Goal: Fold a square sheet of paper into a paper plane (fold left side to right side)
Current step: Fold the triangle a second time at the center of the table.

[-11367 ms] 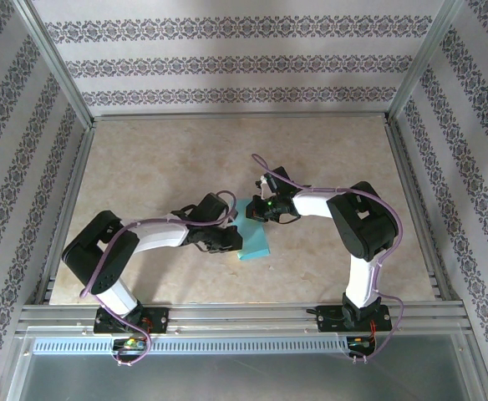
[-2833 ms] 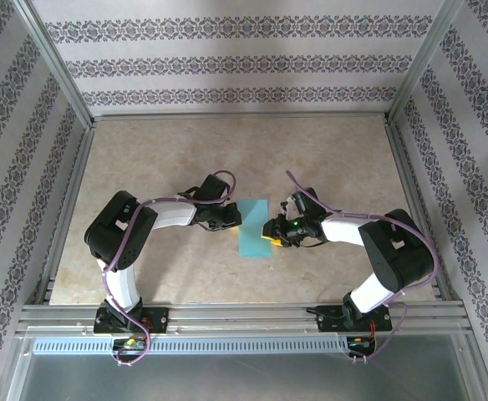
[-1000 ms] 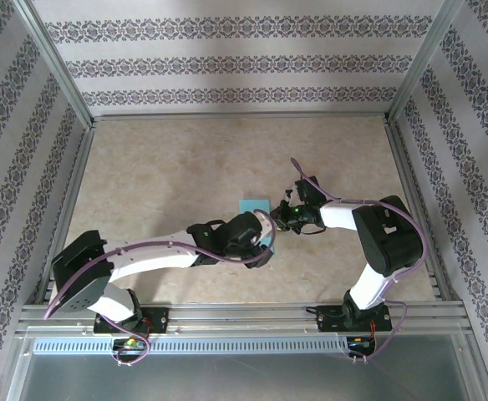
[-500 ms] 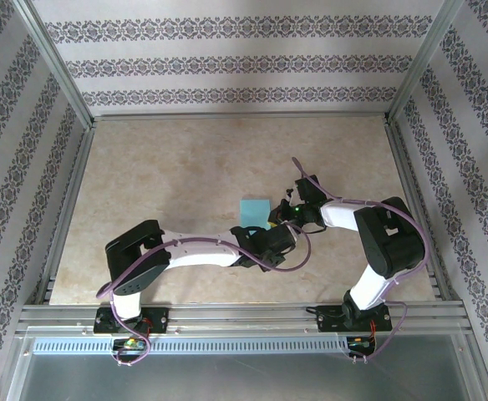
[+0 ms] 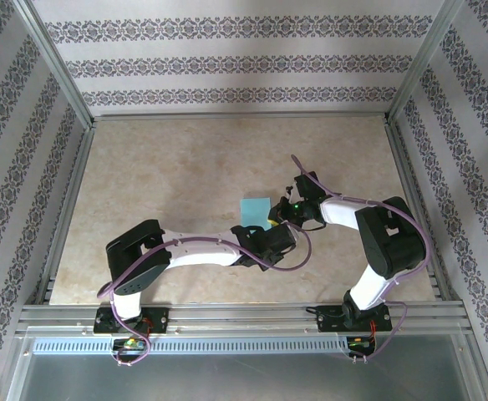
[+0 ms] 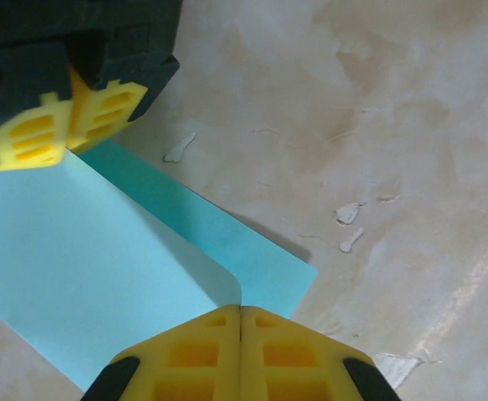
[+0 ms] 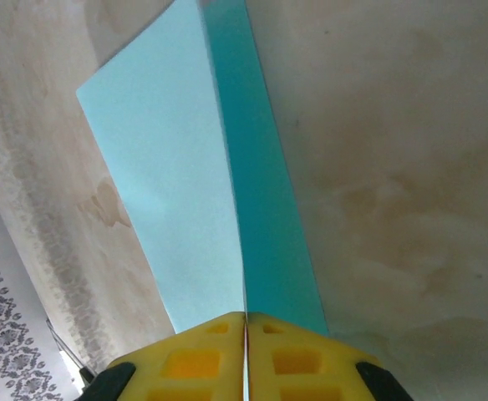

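Compared with a second ago, the left arm [image 5: 190,251] is lying further right across the table [image 5: 160,175], with its black shoulder block sitting closer to the middle of the near edge. The right arm [image 5: 378,238] is bending in from the right side, its wrist pointing left toward the centre. Between the two wrists the square sheet of paper [image 5: 255,208] is resting on the table just right of centre, folded over on itself, so that a pale upper flap is covering a darker lower strip along one side. In the left wrist view, one corner of that upper flap is curling up off the layer beneath.

The left gripper [image 6: 241,330] is pressing its yellow fingers [image 6: 198,351] tightly together, pinching the lifted corner of the flap at the seam. The right gripper [image 7: 246,334] is slightly opening its fingers at the paper's edge, with the fold line running straight into the seam. In the left wrist view, the right gripper is at the sheet's far edge. Small pale flecks [image 6: 347,213] are dotting the table beside the paper.
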